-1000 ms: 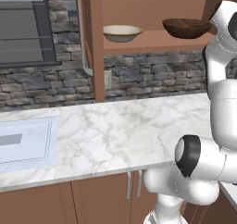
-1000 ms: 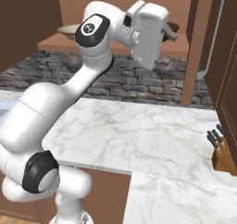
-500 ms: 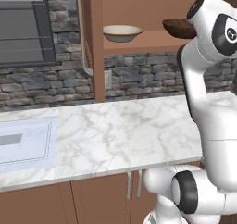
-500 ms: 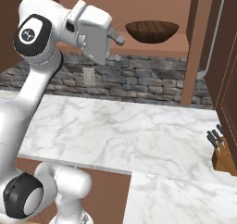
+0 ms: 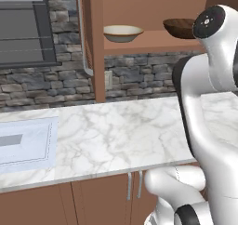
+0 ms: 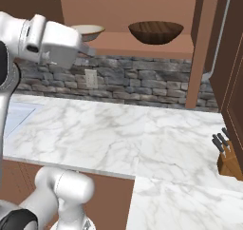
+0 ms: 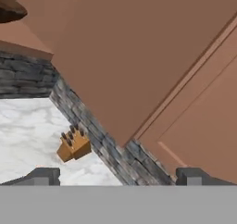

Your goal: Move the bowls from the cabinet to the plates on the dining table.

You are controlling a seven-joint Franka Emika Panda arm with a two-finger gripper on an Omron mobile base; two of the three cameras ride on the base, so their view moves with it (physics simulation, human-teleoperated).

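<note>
Hand (image 7: 118,174) (wide open) has swung off 2 bowls (image 6: 155,32).

**Hand camera tilted toward the cabinet side**

I saw the gripper (image 7: 118,177) with its fingertips (image 7: 44,176) spread wide, nothing between them. Beyond lay a knife block (image 7: 73,146) on white marble counter (image 7: 23,135), beside the stone backsplash (image 7: 88,121). A dark brown bowl (image 7: 9,8) peeked in top left. Reddish-brown cabinet (image 7: 139,47) panels covered the rest.
</note>
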